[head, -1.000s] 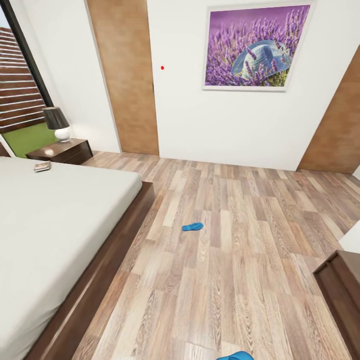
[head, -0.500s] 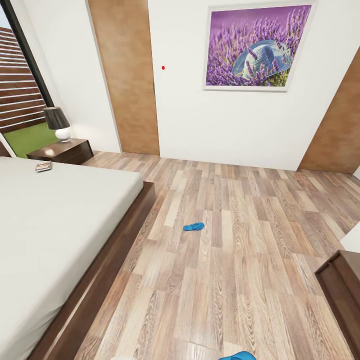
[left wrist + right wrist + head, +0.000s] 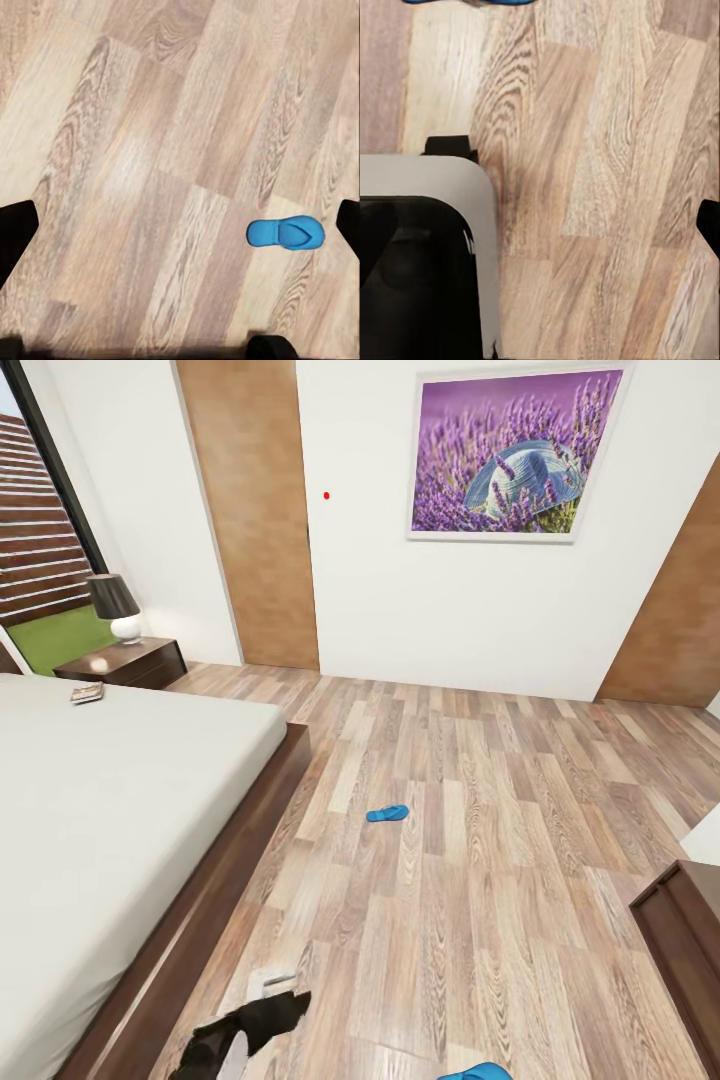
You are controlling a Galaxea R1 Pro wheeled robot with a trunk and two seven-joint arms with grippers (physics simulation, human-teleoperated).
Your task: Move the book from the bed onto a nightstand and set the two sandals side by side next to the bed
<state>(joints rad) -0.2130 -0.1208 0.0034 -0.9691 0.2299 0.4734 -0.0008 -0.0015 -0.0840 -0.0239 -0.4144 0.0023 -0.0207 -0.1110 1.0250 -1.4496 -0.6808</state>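
Observation:
The book (image 3: pixel 87 692) lies on the grey mattress of the bed (image 3: pixel 110 800), near its far corner. Just beyond it stands a dark nightstand (image 3: pixel 130 660). One blue sandal (image 3: pixel 387 813) rests on the wood floor about a step off the bed's side. A second sandal (image 3: pixel 472 1072) shows at the bottom edge of the head view. My left arm (image 3: pixel 250 1025) rises into that view near the bed frame. My left gripper (image 3: pixel 180 232) is open over bare floor, with a sandal (image 3: pixel 286 233) toward one finger. My right gripper (image 3: pixel 540 232) is open; a blue sandal sliver (image 3: pixel 469 2) shows beyond it.
A lamp (image 3: pixel 112 605) stands on the nightstand. A dark dresser (image 3: pixel 685 940) juts in at the right. The far wall holds a lavender picture (image 3: pixel 515 455) and brown panels. My own grey and black base (image 3: pixel 420 255) shows under the right wrist.
My left arm has come up into the bottom of the head view. The camera shifted slightly a second ago and has held still since. Book and sandals lie where they were.

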